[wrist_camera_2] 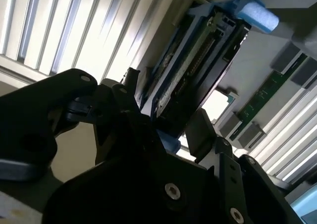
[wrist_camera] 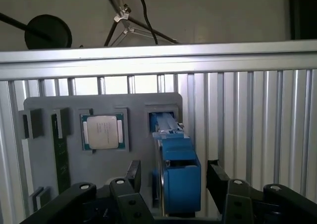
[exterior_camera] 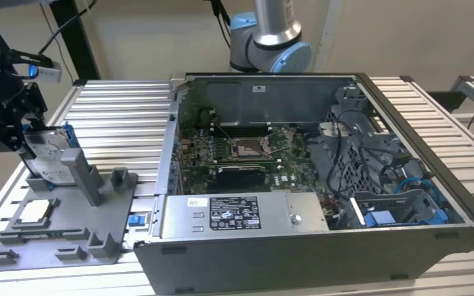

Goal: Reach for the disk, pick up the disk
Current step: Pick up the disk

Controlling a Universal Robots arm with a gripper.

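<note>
The disk (exterior_camera: 49, 155) stands on edge in a slot of the grey fixture plate (exterior_camera: 64, 250) at the exterior view's left, its label facing out and its blue bracket along the side. My black gripper (exterior_camera: 15, 132) is at its upper end. In the first wrist view the disk's blue edge (wrist_camera: 176, 169) sits between my two fingers (wrist_camera: 133, 173), with a small gap on each side. The gripper (wrist_camera: 174, 178) is open and straddles the disk. The second wrist view shows the disk (wrist_camera_2: 193, 60) running between the fingers (wrist_camera_2: 130, 92) from close up.
A square silver chip (exterior_camera: 35, 211) and a green memory stick (wrist_camera: 60, 154) lie in the fixture plate beside the disk. An open computer case (exterior_camera: 303, 154) with a grey power supply box (exterior_camera: 237, 213) takes up the slatted table's middle. Another arm's base (exterior_camera: 270, 43) stands behind it.
</note>
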